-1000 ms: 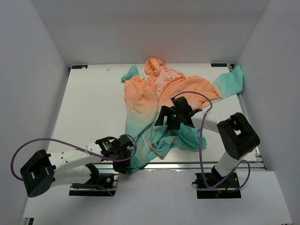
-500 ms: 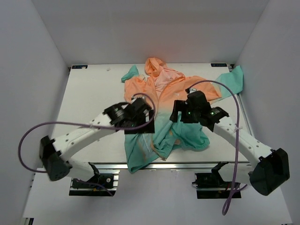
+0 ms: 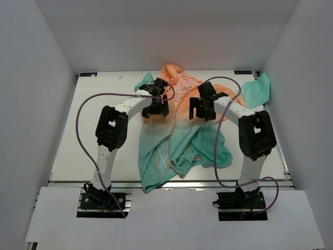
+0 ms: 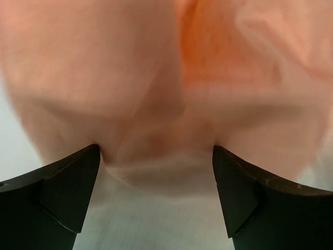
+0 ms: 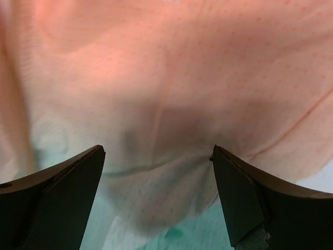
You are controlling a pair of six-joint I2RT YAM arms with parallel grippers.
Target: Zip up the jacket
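My left tool [image 4: 156, 151] is spread wide, with a bunched fold of peach cloth between the fingers and nothing pinched. From above it [image 3: 155, 107] sits low over the left chest panel. My right tool [image 5: 157, 151] is spread too. It hovers over peach fabric that fades to teal, with no grip on it, and in the top view it [image 3: 203, 108] is over the right chest panel.

The jacket [image 3: 177, 140] lies crumpled on the tabletop [image 3: 99, 130], centre to right. The hood is toward the far edge and the teal hem is bunched toward the near edge. One sleeve reaches toward the far right corner.

Progress, my read: basically nothing is done on the zip itself. The front looks open and twisted, and the panels aren't lined up. I can't find the zipper slider or pin in any view. Left to do: flatten and square the front, find both zipper ends at the hem, seat them, and pull the slider up to the collar.
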